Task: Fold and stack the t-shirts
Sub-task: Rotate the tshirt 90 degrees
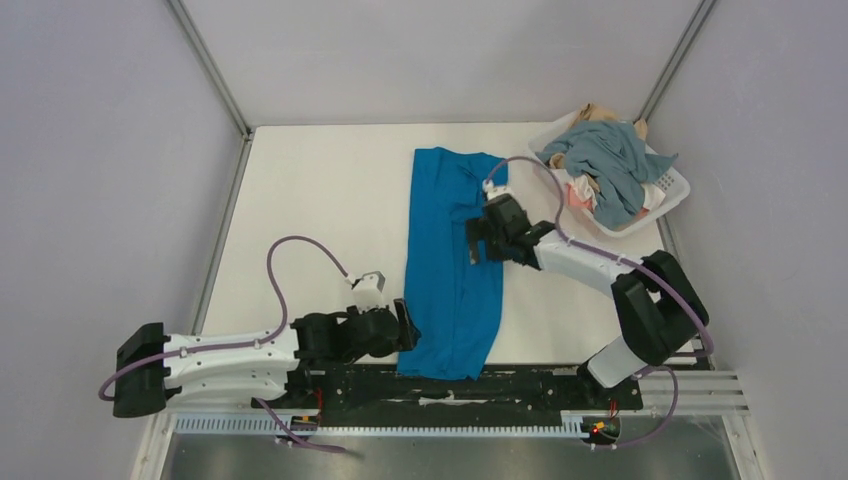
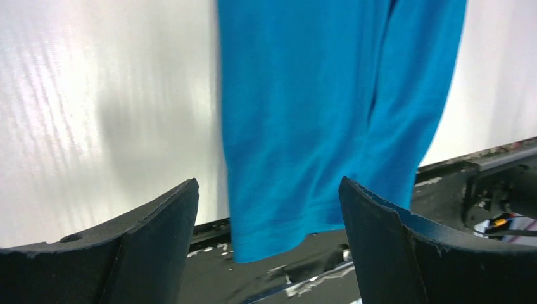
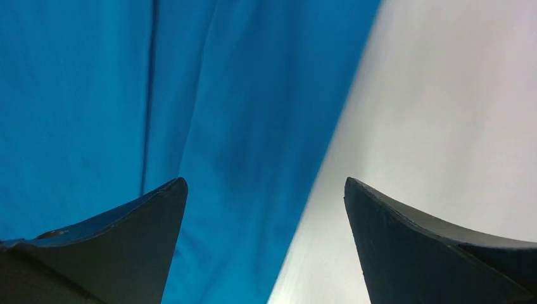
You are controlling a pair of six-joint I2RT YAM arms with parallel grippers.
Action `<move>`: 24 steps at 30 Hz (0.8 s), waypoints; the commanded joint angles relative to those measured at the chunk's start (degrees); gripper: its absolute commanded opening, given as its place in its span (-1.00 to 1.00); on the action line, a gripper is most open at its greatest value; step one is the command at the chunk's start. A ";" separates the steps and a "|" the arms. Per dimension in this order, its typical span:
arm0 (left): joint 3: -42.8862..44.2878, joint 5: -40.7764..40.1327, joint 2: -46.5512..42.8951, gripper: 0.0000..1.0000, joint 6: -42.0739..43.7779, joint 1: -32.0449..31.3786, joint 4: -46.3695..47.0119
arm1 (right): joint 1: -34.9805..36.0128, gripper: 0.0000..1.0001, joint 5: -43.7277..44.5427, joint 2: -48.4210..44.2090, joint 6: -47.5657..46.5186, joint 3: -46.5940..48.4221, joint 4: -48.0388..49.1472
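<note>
We see the bright blue t-shirt lying as a long, narrow strip down the middle of the white surface, its near hem reaching onto the black rail. The left pincer sits low at the shirt's near left edge, fingers spread, nothing between them. The right pincer hovers at the shirt's right edge about halfway along, also spread wide and empty. In the far right corner, the white basket holds a heap with a grey-blue t-shirt on top.
</note>
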 commanded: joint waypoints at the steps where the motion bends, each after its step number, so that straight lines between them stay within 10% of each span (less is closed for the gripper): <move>1: -2.83 -5.80 -2.98 0.76 1.11 -0.16 -2.70 | 11.23 0.96 9.65 -0.85 4.09 -2.24 -2.28; 24: -10.36 -18.68 -17.53 0.76 -1.65 -0.11 -3.26 | 10.41 0.96 10.73 26.71 8.52 16.19 -1.18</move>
